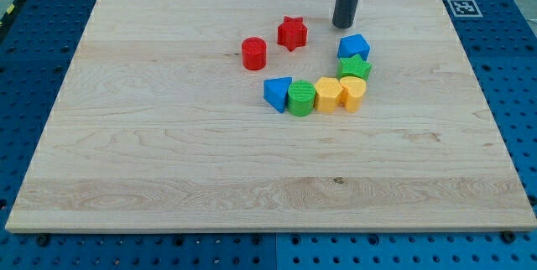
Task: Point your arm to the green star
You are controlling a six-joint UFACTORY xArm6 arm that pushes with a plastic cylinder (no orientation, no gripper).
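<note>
- My tip [342,25] rests on the wooden board [168,153] near the view's top, right of centre; the rod rises straight out of the view's top edge
- The tool is a bare rod with no jaws to part or close, and the tip touches no block
- The green star [356,68] lies toward the view's bottom from the tip and slightly to the view's right, near but apart
- A blue block [353,46], shape not fully clear, sits between the tip and the green star and touches the star's upper edge
- Judgement: a straight run from tip to star would strike the blue block first; an approach from the view's right of the blue block looks less obstructed
- Below the star sit a yellow block [353,91] and a second yellow block [327,95], then a green cylinder [301,98] and a blue triangular block [277,93], forming a curved row packed close together
- A red star [292,33] lies to the view's left of the tip, well clear, and a red cylinder [253,53] sits further left
- The board is pale wood with visible grain; it lies on a blue perforated table [503,69]
- A black-and-white marker tag [462,6] sits at the board's top right corner
</note>
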